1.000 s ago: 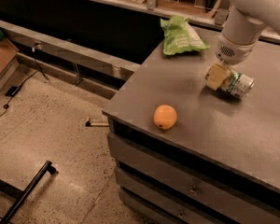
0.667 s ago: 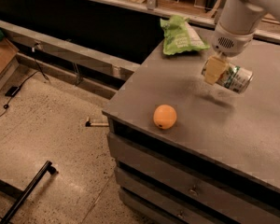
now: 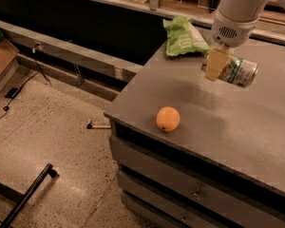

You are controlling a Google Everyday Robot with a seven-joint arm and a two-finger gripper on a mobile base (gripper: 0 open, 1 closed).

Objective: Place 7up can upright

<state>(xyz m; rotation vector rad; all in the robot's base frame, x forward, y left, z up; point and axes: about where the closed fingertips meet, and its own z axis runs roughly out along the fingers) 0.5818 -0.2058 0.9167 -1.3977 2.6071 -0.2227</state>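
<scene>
Upper right: gripper (image 3: 220, 66) pinches the can (image 3: 238, 71) by one end (lying sideways, not upright) over the table (image 3: 256, 127); orange (image 3: 168, 118) at centre, well apart.

The gripper (image 3: 216, 64), pale yellow beneath a white arm (image 3: 237, 8), hung above the desk's (image 3: 256, 132) far side, clasping the 7up can (image 3: 239, 71), silver with a green-and-white label. The desk was plain dark grey. The orange (image 3: 167, 118) near its front edge was bright orange. The snack bag (image 3: 184, 41) by the far left corner was light green with white print.
</scene>
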